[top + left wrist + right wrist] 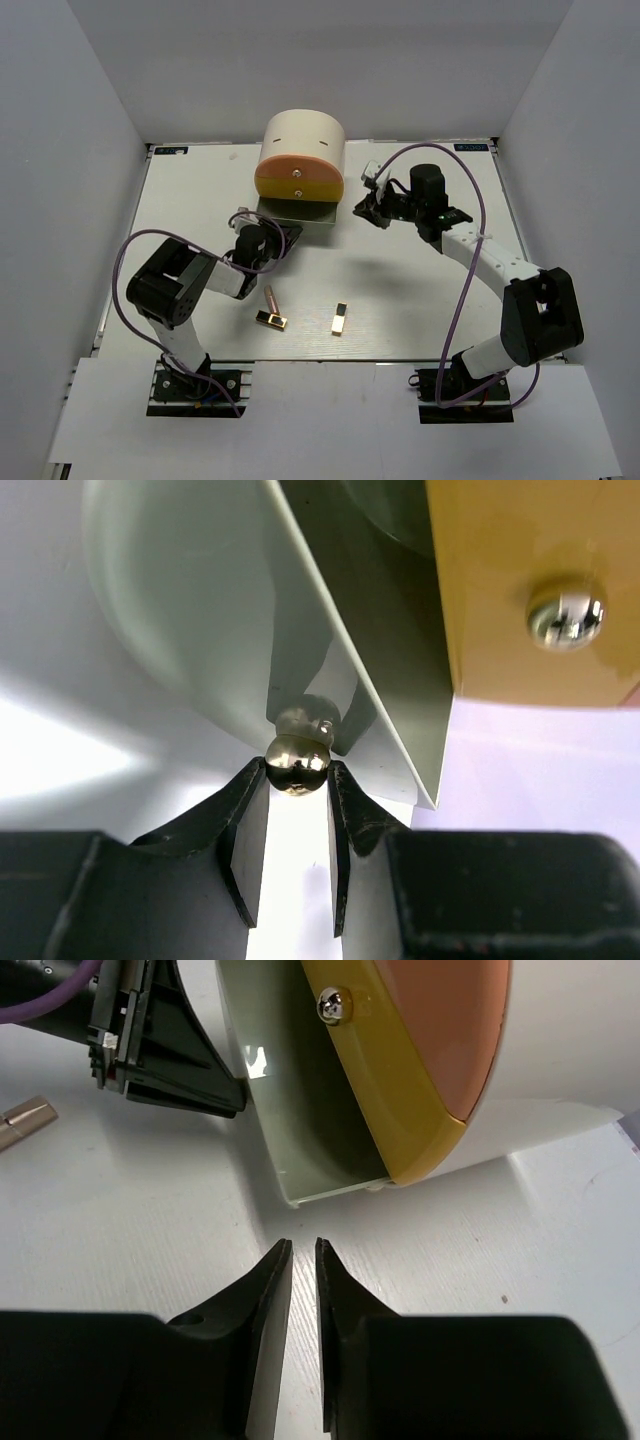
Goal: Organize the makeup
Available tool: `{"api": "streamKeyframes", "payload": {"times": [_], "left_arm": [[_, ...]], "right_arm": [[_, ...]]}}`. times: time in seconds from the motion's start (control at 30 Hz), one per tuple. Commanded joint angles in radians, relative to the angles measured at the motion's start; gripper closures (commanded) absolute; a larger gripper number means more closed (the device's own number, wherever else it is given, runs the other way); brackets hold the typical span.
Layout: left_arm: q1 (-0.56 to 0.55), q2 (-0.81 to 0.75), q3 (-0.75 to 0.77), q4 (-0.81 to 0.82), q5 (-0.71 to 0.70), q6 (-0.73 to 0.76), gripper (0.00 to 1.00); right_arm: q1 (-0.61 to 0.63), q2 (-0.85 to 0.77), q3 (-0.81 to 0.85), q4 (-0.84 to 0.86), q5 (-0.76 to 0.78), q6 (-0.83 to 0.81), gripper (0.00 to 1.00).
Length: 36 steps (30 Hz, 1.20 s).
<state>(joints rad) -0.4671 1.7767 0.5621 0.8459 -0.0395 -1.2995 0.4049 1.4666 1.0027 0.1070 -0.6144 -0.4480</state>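
The big cream box (305, 135) stands at the far middle of the desk (420, 290). Its bottom drawer (310, 213), a pale green one, sticks out toward the near side. It looks like the job right now is opening that drawer so the makeup can go in.

The left pincer (278, 236) is clenched on the drawer's little shiny knob (297, 762). To do this well, it should pull straight back toward the near side, slow and level. The knob is round and smooth, so I think it could slip out if the pull goes crooked. The box could also slide along if the pull is too quick.

The right pincer (302, 1250) is at the right side of the box, close to the drawer's corner. Its two fingers are almost closed, with only a thin gap, and it holds nothing. It could steady the box.

The makeup lies on the desk, nearer than the left pincer. One gold-and-black case (271, 320) is straight on the near side of it. The other case (341, 320) is farther right. The copper lipstick (270, 298) lies closest, between the pincer and the first case.
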Motion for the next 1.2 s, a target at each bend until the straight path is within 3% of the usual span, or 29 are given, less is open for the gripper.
{"api": "streamKeyframes", "payload": {"times": [0.0,0.1,0.17,0.2,0.33,0.5,0.53,0.6,0.63,0.67,0.7,0.73,0.9,1.03,1.17], "left_arm": [[-0.01,-0.085,-0.039,-0.001,0.024,0.002,0.85],[-0.01,-0.117,-0.059,-0.025,0.01,-0.001,0.85],[-0.01,-0.123,-0.042,-0.059,0.013,0.003,0.79],[-0.01,-0.117,-0.031,-0.074,0.018,0.008,0.63],[-0.001,-0.103,0.01,-0.102,0.029,0.026,0.31],[0.008,-0.121,0.053,-0.175,0.035,0.058,0.21],[0.008,-0.143,0.053,-0.191,0.038,0.066,0.2],[0.008,-0.177,0.055,-0.243,0.038,0.089,0.2],[0.008,-0.215,0.053,-0.267,0.038,0.095,0.2],[0.008,-0.238,0.053,-0.292,0.038,0.114,0.19],[0.008,-0.259,0.056,-0.359,0.038,0.124,0.2],[0.008,-0.284,0.062,-0.396,0.038,0.134,0.19],[0.008,-0.492,0.064,-0.656,0.003,0.195,0.2],[0.018,-0.686,0.035,-0.809,-0.069,0.207,0.21],[0.018,-0.873,0.07,-1.1,-0.135,0.226,0.26]], "right_arm": [[-0.005,-0.023,0.002,0.016,-0.047,0.003,0.78],[-0.005,-0.022,0.01,0.003,-0.064,-0.003,0.73],[-0.003,-0.02,0.013,-0.016,-0.094,-0.02,0.66],[-0.003,-0.02,0.017,-0.03,-0.114,-0.033,0.57],[-0.003,-0.008,0.054,-0.176,-0.247,-0.173,0.42],[0.002,0.03,0.131,-0.482,-0.416,-0.584,0.33],[0.002,0.044,0.149,-0.644,-0.433,-0.675,0.33],[0.002,0.092,0.184,-0.829,-0.475,-1.026,0.27],[0.003,0.113,0.216,-1.024,-0.473,-1.152,0.24],[0.003,0.135,0.232,-1.117,-0.461,-1.275,0.14],[0.003,0.18,0.246,-1.207,-0.453,-1.501,0.14],[0.005,0.204,0.276,-1.342,-0.443,-1.584,0.14],[0.054,0.268,0.28,-1.417,-0.366,-1.764,0.2],[0.112,0.291,0.267,-1.405,-0.321,-1.767,0.32],[0.205,0.278,0.246,-1.299,-0.289,-1.663,0.38]]}}
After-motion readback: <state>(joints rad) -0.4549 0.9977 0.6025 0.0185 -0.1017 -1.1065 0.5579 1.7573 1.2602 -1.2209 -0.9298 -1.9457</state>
